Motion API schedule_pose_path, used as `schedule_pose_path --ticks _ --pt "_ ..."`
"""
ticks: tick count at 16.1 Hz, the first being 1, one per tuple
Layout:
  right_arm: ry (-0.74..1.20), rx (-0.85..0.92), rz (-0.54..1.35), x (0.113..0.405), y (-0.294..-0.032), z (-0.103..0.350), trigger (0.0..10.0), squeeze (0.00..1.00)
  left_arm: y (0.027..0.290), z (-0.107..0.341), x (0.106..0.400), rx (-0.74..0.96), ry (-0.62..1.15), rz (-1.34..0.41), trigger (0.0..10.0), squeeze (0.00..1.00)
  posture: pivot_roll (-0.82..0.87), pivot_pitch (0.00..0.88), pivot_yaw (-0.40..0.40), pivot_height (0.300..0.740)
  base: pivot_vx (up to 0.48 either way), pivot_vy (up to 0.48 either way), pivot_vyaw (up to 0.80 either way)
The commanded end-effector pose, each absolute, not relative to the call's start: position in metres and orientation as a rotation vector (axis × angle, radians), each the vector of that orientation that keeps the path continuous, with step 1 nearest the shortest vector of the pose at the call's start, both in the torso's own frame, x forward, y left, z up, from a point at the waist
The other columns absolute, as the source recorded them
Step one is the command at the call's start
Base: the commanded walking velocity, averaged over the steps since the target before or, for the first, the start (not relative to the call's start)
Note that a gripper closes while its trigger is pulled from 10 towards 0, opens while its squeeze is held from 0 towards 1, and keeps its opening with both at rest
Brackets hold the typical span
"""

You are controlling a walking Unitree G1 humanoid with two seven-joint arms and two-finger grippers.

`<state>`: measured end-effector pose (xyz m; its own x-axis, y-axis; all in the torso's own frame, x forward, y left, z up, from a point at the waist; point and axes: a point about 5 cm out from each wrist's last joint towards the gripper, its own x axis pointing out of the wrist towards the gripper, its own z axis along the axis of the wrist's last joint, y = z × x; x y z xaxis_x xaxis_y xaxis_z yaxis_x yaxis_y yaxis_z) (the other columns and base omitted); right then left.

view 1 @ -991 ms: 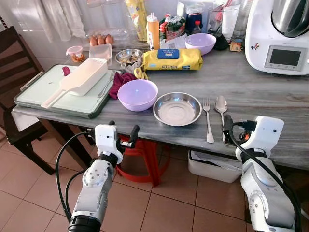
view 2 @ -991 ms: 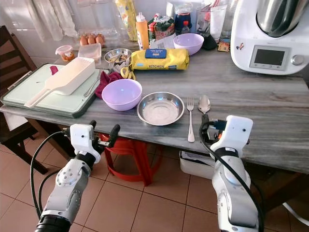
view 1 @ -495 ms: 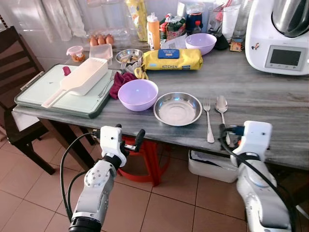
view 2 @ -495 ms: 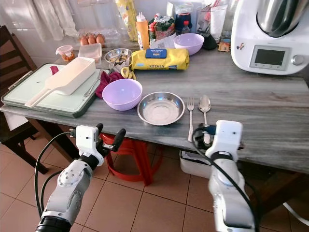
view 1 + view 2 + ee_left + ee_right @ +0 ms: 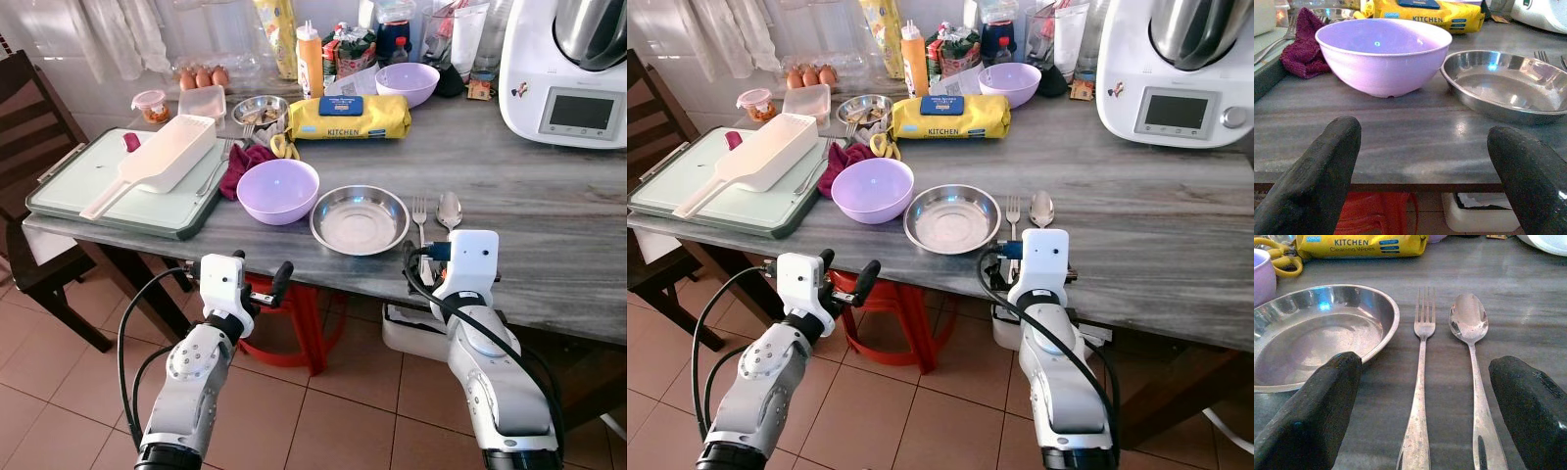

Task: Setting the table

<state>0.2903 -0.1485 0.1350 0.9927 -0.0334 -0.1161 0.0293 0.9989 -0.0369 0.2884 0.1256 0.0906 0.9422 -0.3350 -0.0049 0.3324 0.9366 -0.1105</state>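
**Both grippers wait open at the front edge of the table**

Left eye view has a grey wooden table (image 5: pixel 549 196) with a place setting laid near its front edge. A steel plate (image 5: pixel 360 219) sits there; touching nothing, a fork (image 5: pixel 421 217) lies just beside it and a spoon (image 5: pixel 449 211) just beside the fork, both with handles toward the front edge. A lilac bowl (image 5: pixel 278 190) stands on the plate's other side, touching it.

The right gripper (image 5: pixel 1422 421) is at the front edge, its white wrist housing covering the lower handles of the fork and spoon in the head views. Its fingers (image 5: pixel 1317 411) are spread wide and hold nothing; the fork and spoon handles lie between them. The left gripper (image 5: pixel 257 279) hangs just below the front edge, before the lilac bowl, fingers likewise wide apart and empty.

Toward the table's left end rests a pale green tray (image 5: pixel 69 181) carrying a white scoop (image 5: pixel 162 162). A dark red cloth (image 5: pixel 245 162) lies between tray and bowl. Along the back edge are a yellow pack of kitchen wipes (image 5: pixel 348 117), a second lilac bowl (image 5: pixel 407 83), an orange sauce bottle (image 5: pixel 311 61) and, at the right corner, a white kitchen machine (image 5: pixel 573 69).
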Motion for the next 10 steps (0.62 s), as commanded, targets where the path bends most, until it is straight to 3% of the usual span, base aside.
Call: schedule_pose_path --ticks 1,9,10 --pt "0.139 -0.035 -0.029 0.289 -0.147 0.131 10.0 0.0 0.132 0.09 0.286 -0.099 0.033 -0.332 10.0 0.0 -0.1 0.084 0.122 0.74 0.0 0.0 0.0" --pt "0.173 0.025 0.028 0.283 -0.141 0.121 10.0 0.0 0.13 0.091 0.287 -0.095 0.037 -0.342 10.0 0.0 -0.1 0.083 0.128 0.74 0.0 0.0 0.0" --pt "0.184 0.032 0.041 0.282 -0.14 0.118 10.0 0.0 0.127 0.091 0.284 -0.124 0.042 -0.403 10.0 0.0 -0.1 0.082 0.127 0.74 0.0 0.0 0.0"
